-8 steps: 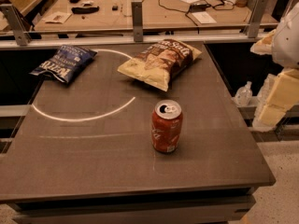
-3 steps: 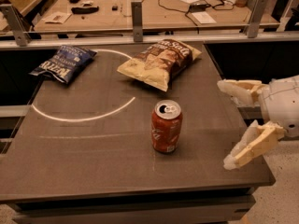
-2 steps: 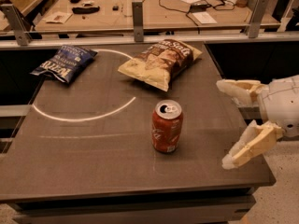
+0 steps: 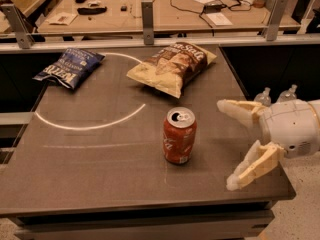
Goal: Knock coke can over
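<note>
Red cylindrical aluminium coke can (image 4: 179,136) stands upright on the dark grey-brown table (image 4: 100,159), a little right of centre and in the front half. Silver top faces up, with the pull tab and the mouth opening visible. White script runs down the red side, but too little of it shows to read.

Cream two-finger tool (image 4: 227,145) hovers at the table's right side, just right of the can and not touching it. Its fingers are spread wide: upper finger (image 4: 240,111) level with the can's top, lower finger (image 4: 252,166) near the front right corner. The white rounded wrist sits beyond the right edge.

Tan-and-brown crinkled chip bag (image 4: 172,66) lies flat behind the can, near it but apart. The word "Salt" is readable near its top end; the rest is unclear. Dark blue chip bag (image 4: 70,66) lies at the back left corner, well apart from the can, with white lettering I cannot make out.

A thin white chalk arc (image 4: 90,126) curves across the table's left half. Bare surface lies left of and in front of the can, out to the front edge. The right edge is near the can, with the tool between them.

Two clear plastic bottles (image 4: 263,96) stand off the right side, lower down. A light wooden workbench with black cables (image 4: 150,9) sits behind a metal rail.
</note>
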